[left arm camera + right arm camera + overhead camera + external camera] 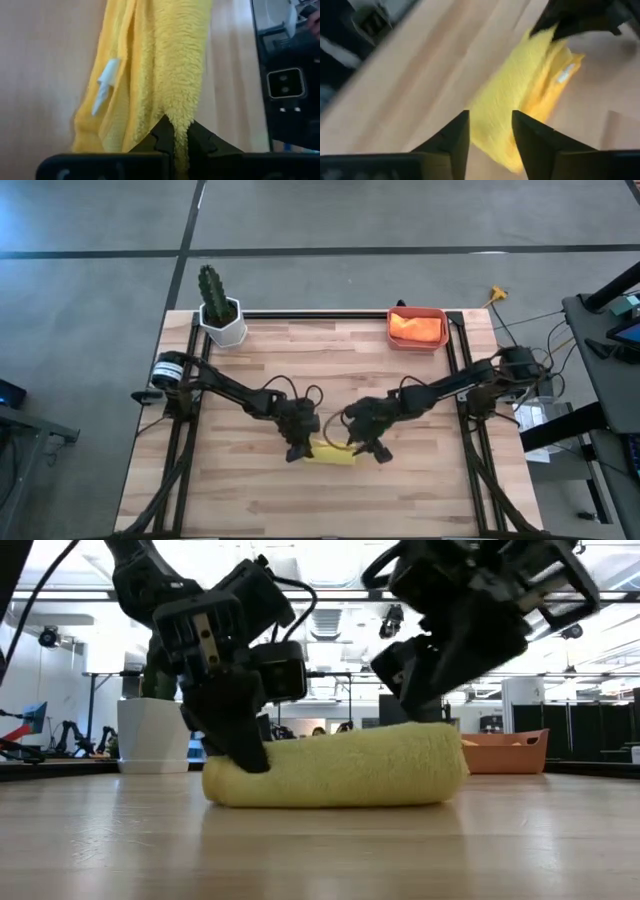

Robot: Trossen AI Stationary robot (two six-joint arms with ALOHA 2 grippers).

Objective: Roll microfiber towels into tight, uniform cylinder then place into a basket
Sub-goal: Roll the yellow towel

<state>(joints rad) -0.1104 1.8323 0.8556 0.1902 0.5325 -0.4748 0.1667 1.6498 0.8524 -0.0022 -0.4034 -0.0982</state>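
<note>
Two dark arms reach inward, wrists bent downward; left claw [297, 448] pinched shut, right claw [372, 446] with its fingers parted, both held low

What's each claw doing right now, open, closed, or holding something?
Left claw: closed, pinching one end of the rolled yellow towel.
Right claw: open, fingers apart at the towel's other end, holding nothing.

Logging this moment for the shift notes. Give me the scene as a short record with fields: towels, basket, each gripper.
yellow towel: rolled, lying on the table, front centre
orange towel: in the basket
basket: back right corner of the table
left gripper: shut on the yellow towel's end
right gripper: open, at the roll's other end, gripping nothing
cactus pot: back left corner
</note>
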